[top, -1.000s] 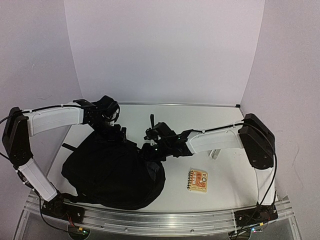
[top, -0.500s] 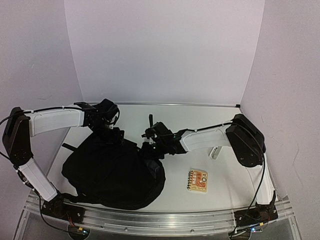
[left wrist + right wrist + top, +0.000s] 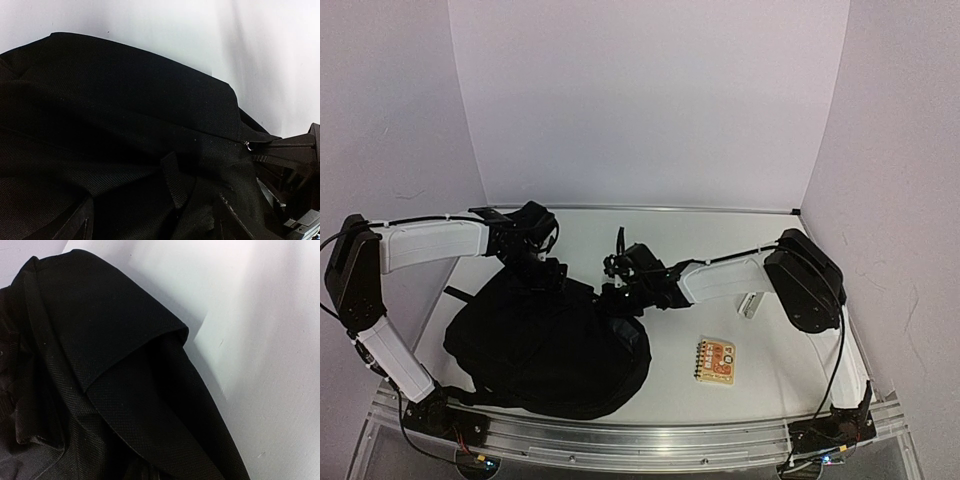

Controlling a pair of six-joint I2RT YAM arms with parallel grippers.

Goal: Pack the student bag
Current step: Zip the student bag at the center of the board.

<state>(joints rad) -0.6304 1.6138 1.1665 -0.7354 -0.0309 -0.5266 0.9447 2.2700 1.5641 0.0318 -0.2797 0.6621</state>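
Observation:
The student bag [image 3: 535, 345], a large soft black backpack, lies on the left half of the table. My left gripper [image 3: 546, 272] hovers at the bag's far top edge. It is open, its fingers [image 3: 75, 227] set wide apart over the fabric, with a short strap loop [image 3: 176, 181] between them. My right gripper [image 3: 617, 298] is at the bag's upper right edge, shut on a raised fold of the bag [image 3: 125, 390]. Its fingers are hidden by the black fabric in the right wrist view. The bag's opening and lining do not show.
A small orange spiral notebook [image 3: 715, 361] lies on the table right of the bag. A small white object [image 3: 751, 305] sits beyond it, under my right forearm. Pale walls close in the table at the back and on both sides.
My right gripper has closed on the bag's edge and its arm has drawn in to the left. The left gripper has narrowed slightly and settled at the bag's top.

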